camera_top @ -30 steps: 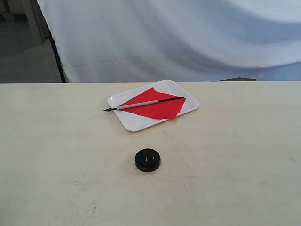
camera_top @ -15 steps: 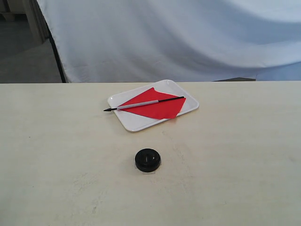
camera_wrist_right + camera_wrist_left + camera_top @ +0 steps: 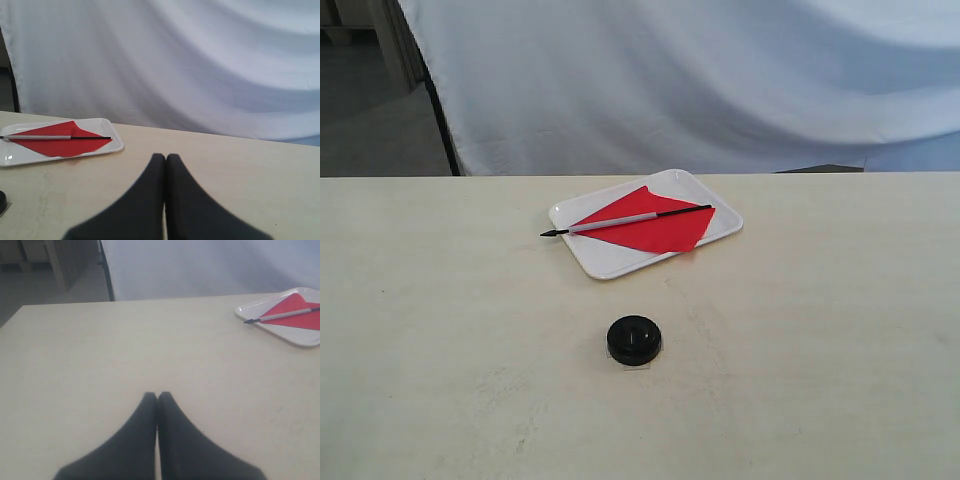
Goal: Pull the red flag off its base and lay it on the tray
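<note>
On the pale table (image 3: 800, 350), in the exterior view, we find the white tray (image 3: 605, 258) at 12 o'clock from the black base (image 3: 634, 340), the two well apart. The red flag (image 3: 660, 235) lies flat in the tray, its stick running from 3 o'clock to 9 o'clock. The pointed black tip reaches just past the tray's rim at the 9 o'clock end. In the wrist views, the left gripper (image 3: 158, 397) has its fingers pressed together and grips nothing. The right gripper (image 3: 165, 159) likewise has its fingers together and grips nothing. Both hang above bare table. A white sheet (image 3: 670, 80) hangs behind the table.
</note>
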